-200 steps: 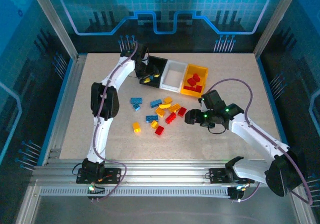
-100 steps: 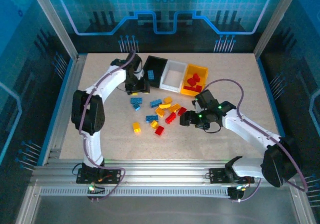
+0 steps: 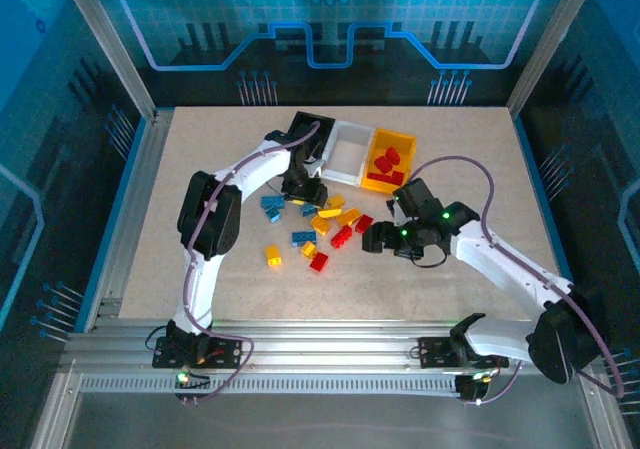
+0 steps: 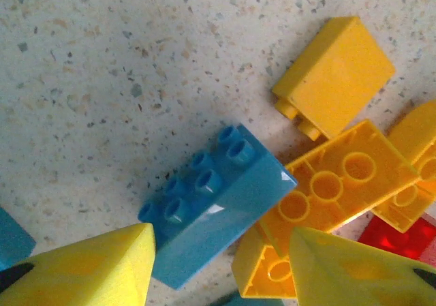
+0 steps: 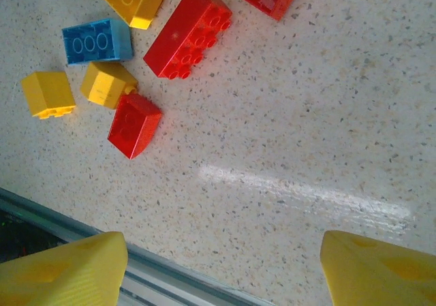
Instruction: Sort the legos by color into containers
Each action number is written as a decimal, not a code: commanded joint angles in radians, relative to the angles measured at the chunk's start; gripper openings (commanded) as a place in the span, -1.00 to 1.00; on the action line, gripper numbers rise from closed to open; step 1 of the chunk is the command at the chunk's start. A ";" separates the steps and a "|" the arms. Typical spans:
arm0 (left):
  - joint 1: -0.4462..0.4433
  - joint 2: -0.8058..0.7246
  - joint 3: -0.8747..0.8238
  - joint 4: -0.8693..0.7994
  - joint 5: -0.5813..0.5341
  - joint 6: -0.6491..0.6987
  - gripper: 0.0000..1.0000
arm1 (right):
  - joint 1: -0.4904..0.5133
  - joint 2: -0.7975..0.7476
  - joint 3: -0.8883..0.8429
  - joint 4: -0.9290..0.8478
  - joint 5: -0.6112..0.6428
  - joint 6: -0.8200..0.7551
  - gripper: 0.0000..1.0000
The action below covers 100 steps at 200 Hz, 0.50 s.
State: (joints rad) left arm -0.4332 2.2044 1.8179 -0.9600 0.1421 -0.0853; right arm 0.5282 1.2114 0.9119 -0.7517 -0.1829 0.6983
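1. Your left gripper is just on the near side of the white bin, with its fingers apart and a blue brick lying between them.
2. Your right gripper is nearer and to the right of that bin, with its fingers apart over the bare table.
3. The loose legos lie scattered nearer you than the bin. Red bricks sit in the yellow-orange bin joined to its right.

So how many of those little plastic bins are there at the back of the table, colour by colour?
Black open-top plastic bin: 1
White open-top plastic bin: 1
Yellow-orange open-top plastic bin: 1
Total: 3
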 commanded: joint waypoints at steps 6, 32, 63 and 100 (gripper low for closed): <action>0.004 0.036 0.040 -0.008 -0.009 0.027 0.10 | -0.015 -0.029 0.033 -0.061 0.017 -0.020 0.52; 0.003 0.059 0.038 -0.006 -0.022 0.023 0.08 | -0.020 -0.034 0.031 -0.068 0.017 -0.022 0.52; 0.002 0.067 0.027 -0.006 -0.036 0.016 0.01 | -0.020 -0.033 0.030 -0.063 0.011 -0.019 0.52; 0.002 0.064 -0.005 0.011 -0.035 0.005 -0.23 | -0.020 -0.015 0.035 -0.055 0.000 -0.014 0.52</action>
State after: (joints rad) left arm -0.4313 2.2665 1.8297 -0.9588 0.1162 -0.0761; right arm 0.5159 1.1950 0.9184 -0.7891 -0.1764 0.6903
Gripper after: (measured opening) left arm 0.411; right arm 0.761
